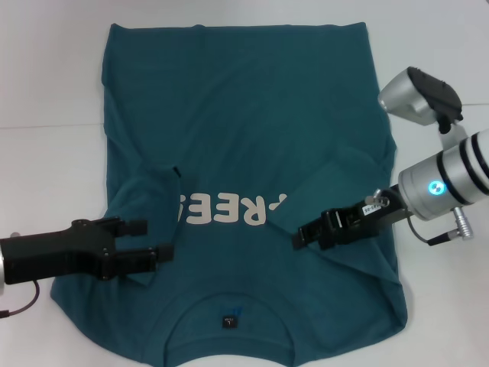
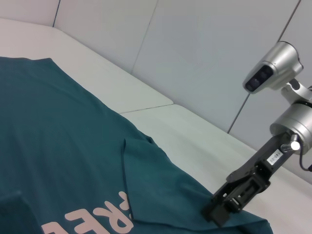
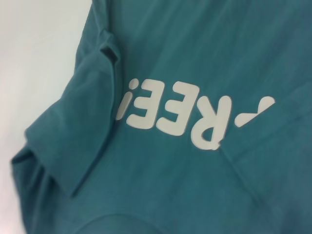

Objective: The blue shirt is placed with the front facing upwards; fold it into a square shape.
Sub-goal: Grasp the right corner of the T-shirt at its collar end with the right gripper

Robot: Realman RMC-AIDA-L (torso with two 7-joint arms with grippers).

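light: bright, even, diffuse | shadows: faint, soft | glare: mild on white table (image 1: 46,76) | blur: slight softness, right wrist view

White letters "REE!" readable on blue shirt (image 1: 252,145) front, first letter part-hidden by folded sleeve; neck label unreadable.

One blue shirt (image 1: 252,153) spread on one white table (image 1: 46,76). Two sleeves folded in over the front — one on each side. One line of white letters (image 1: 229,210) across the chest, partly covered; one small dark neck label (image 1: 230,319) inside the collar. Two grippers over the cloth — left gripper (image 1: 160,240) and right gripper (image 1: 299,237) — each with two black fingers (image 1: 137,226).
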